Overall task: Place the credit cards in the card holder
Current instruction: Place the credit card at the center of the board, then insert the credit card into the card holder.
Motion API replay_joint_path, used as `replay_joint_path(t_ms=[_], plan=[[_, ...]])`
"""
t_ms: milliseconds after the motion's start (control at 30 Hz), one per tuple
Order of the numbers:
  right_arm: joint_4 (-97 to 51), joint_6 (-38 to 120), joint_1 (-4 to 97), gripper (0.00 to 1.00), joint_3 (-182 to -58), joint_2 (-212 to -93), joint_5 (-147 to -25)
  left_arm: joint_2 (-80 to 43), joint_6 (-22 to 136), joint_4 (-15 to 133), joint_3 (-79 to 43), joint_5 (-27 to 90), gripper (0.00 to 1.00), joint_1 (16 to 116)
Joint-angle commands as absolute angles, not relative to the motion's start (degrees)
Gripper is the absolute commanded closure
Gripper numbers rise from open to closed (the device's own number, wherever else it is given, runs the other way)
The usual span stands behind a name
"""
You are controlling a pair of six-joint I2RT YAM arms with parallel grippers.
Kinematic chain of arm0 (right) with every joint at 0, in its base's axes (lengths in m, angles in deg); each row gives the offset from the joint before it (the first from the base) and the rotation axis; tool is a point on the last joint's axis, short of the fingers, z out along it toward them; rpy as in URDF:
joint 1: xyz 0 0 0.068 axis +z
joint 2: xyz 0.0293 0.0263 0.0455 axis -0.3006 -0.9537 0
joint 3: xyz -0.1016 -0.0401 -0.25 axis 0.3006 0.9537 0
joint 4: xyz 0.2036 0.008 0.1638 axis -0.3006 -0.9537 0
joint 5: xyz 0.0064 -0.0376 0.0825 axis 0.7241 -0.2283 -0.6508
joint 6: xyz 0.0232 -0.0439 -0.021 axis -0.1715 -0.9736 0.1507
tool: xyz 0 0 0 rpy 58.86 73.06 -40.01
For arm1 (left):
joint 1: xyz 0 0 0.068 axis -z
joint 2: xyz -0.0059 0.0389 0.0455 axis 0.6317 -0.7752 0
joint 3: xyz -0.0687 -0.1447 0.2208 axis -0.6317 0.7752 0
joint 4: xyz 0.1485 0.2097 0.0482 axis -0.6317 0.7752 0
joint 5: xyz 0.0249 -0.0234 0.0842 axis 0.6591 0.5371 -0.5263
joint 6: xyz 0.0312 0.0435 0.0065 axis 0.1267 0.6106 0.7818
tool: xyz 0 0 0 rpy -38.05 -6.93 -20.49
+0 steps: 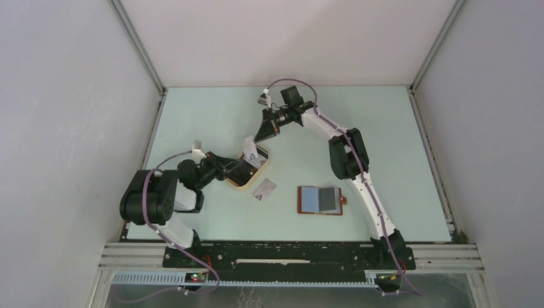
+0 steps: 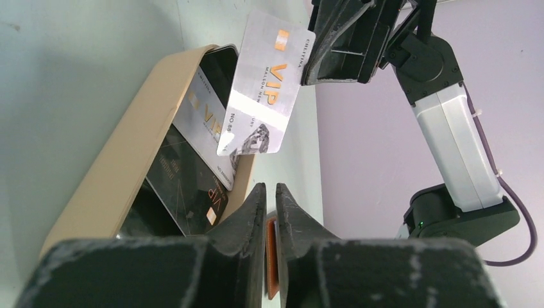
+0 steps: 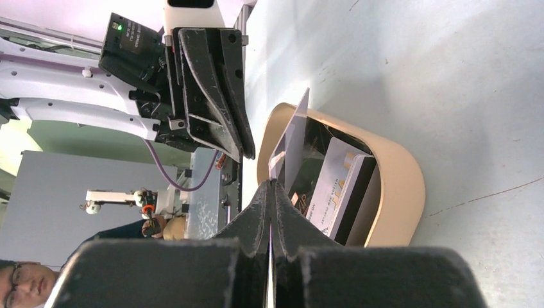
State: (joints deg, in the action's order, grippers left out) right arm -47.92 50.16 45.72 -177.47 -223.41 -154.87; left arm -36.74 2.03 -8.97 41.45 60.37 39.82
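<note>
Above the tray (image 2: 128,147), right fingers (image 3: 256,218) pinch a silver card (image 2: 266,90); left fingers (image 2: 247,218) nearly closed.

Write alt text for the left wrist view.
The right claw pinches a silver VIP card by its edge over a tan tray holding more cards, silver and dark. The left claw sits low in the foreground, nearly shut and empty.

We were looking at a robotics lab cell: plain white panels (image 1: 64,115) in aluminium framing (image 1: 136,45) enclosed a pale green tabletop (image 1: 385,128), a black mounting rail (image 1: 289,255) ran along its near edge, and a bespectacled person (image 3: 22,282) showed at the lower left of the right wrist view.
</note>
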Motion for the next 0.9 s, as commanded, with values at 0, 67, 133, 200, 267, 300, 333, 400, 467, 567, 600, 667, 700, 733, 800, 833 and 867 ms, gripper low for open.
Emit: replay_joint_path(t_ms=[0,67,133,200,267,300,333,400,467,567,600,667,700,733,800,833,867], plan=[[-49.42,48.5,45.48,1.0,-180.34,-223.02,-155.05,-32.42,6.36,-5.86,40.45,59.36,0.84,39.35],[-50.16,47.81,45.45,1.0,-180.23,-222.76,-154.89,-31.11,7.6,-3.77,40.44,58.96,0.82,39.35],[-51.55,46.38,45.58,1.0,-180.21,-222.48,-154.42,-29.5,8.45,-3.27,40.7,58.78,0.81,39.35],[-53.74,43.93,45.77,1.0,-179.86,-221.84,-153.88,-27.73,9.56,-3.12,41.3,58.47,0.8,39.35],[-55.63,41.25,46.08,1.0,-178.78,-220.54,-153.56,-25.5,10.79,-2.27,41.99,57.98,0.79,39.35],[-55.94,40.42,46.25,1.0,-177.87,-219.84,-153.5,-24.16,11.64,-1.27,42.25,57.58,0.78,39.35],[-56.29,39.61,46.44,1.0,-177.05,-219.19,-153.34,-22.78,12.54,-0.37,42.64,57.2,0.78,39.35],[-58.15,37.21,46.78,1.0,-176.0,-218.07,-152.98,-19.6,14.47,2.71,43.04,56.23,0.77,39.54],[-60.08,34.55,47.21,1.0,-175.17,-217.05,-152.6,-15.48,17.52,7.85,43.11,54.62,0.75,40.41],[-60.94,32.8,47.74,1.0,-173.44,-215.54,-152.06,-7.74,23.23,19.49,42.33,50.56,0.72,42.88],[-61.07,32.39,47.88,1.0,-173.1,-215.18,-151.97,-4.7,25.5,23.8,41.81,48.57,0.7,43.93],[-61.7,31.64,48.07,1.0,-172.71,-214.63,-151.7,1.01,29.1,31.67,40.95,44.71,0.66,45.88],[-62.01,31.32,48.16,1.0,-172.53,-214.48,-151.64,3.57,30.14,34.24,40.79,43.32,0.63,46.42],[-62.31,30.98,48.29,1.0,-172.3,-214.24,-151.29,5.63,30.57,36.11,40.9,42.42,0.61,46.61],[-62.36,30.63,48.51,1.0,-171.77,-213.91,-150.48,9.25,31.22,38.74,41.19,41.15,0.58,46.65],[-62.46,30.48,48.52,1.0,-171.53,-213.76,-150.31,10.1,31.55,39.52,41.27,41.21,0.57,46.65],[-62.55,30.36,48.6,1.0,-171.31,-213.64,-150.2,10.48,31.77,40.02,41.28,41.59,0.56,46.67]])
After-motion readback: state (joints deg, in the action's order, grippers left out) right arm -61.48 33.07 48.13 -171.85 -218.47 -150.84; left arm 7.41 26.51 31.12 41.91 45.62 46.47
